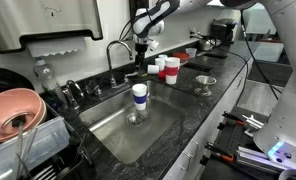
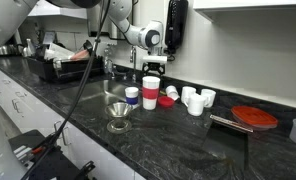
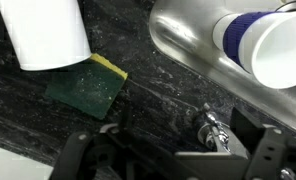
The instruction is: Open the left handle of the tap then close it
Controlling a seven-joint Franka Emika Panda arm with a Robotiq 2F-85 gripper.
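The tap [image 1: 116, 52] is a chrome gooseneck that stands behind the sink [image 1: 108, 125]. In the wrist view a small chrome lever handle [image 3: 212, 126] lies on the dark counter between my fingers, close to the right one. My gripper [image 3: 168, 160] is open, its fingers wide apart around the handle; I cannot tell whether a finger touches it. In both exterior views the gripper [image 1: 141, 62] [image 2: 154, 68] points down at the counter just beside the tap's base. The tap's spout is out of the wrist view.
A white cup with a blue band [image 1: 139, 95] stands in the sink. A green and yellow sponge [image 3: 85, 85] and a white cup [image 3: 48, 30] sit near the handle. Red and white cups [image 1: 168, 67], a metal funnel [image 1: 204, 85] and a pink bowl [image 1: 13, 110] surround the sink.
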